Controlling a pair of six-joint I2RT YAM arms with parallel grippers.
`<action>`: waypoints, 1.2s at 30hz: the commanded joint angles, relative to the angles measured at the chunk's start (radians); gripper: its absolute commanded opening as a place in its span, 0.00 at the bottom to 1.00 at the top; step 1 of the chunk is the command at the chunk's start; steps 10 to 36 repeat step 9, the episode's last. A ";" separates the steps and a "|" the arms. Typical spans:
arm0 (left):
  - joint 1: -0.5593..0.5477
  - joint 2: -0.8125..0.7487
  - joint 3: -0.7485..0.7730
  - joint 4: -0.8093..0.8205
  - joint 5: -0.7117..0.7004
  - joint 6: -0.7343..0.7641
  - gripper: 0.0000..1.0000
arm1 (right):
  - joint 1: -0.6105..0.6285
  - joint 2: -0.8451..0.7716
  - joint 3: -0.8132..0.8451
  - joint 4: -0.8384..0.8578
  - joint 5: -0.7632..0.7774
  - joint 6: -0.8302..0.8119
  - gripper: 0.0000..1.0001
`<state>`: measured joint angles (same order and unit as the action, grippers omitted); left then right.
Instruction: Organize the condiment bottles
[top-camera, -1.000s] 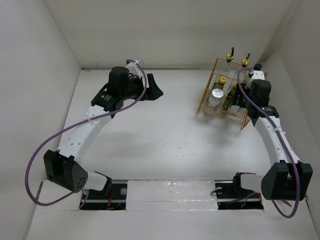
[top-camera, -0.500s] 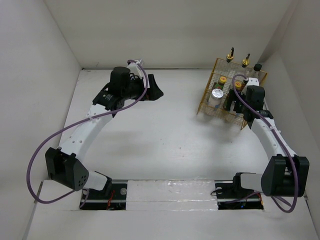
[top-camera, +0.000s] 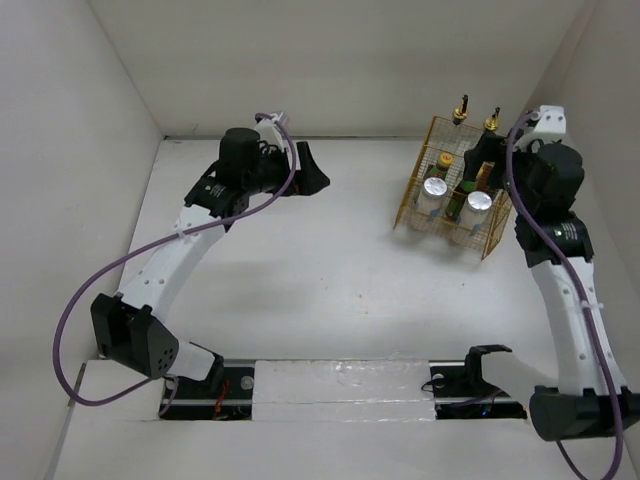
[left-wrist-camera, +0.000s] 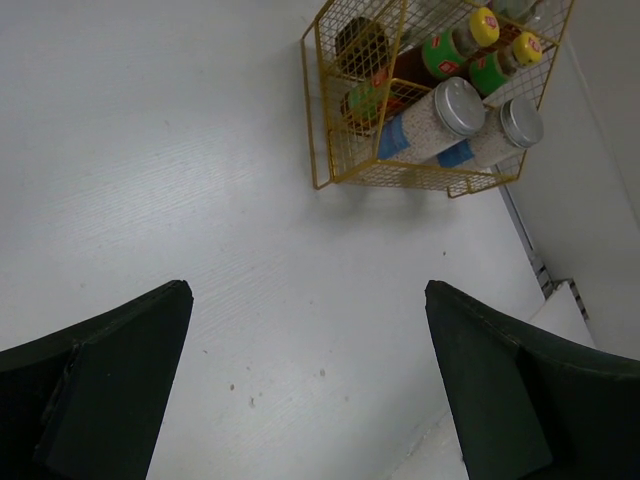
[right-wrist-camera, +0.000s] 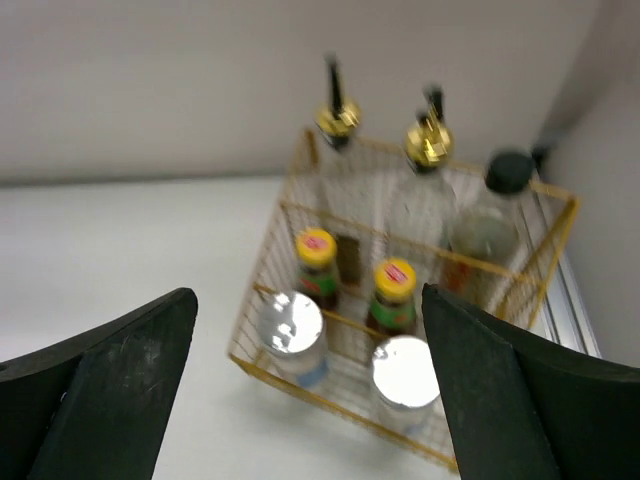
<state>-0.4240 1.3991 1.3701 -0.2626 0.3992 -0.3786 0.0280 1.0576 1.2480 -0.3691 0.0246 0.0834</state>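
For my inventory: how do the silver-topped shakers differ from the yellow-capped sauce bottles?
The silver-topped shakers have wide metal tops; the yellow-capped sauce bottles have small caps on narrow necks. The shakers are whitish with blue labels; the sauce bottles carry red-green labels. Both pairs stand upright in the yellow wire basket.

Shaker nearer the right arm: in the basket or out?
In, upright: the shaker stands inside the yellow wire basket, front row, beside the other shaker.
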 joint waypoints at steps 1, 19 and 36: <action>0.001 -0.005 0.078 0.066 0.033 -0.017 1.00 | 0.076 -0.068 0.109 -0.001 -0.031 0.016 1.00; 0.001 -0.054 0.159 0.070 -0.006 -0.042 1.00 | 0.253 -0.111 0.260 -0.031 0.005 -0.026 1.00; 0.001 -0.054 0.159 0.070 -0.006 -0.042 1.00 | 0.253 -0.111 0.260 -0.031 0.005 -0.026 1.00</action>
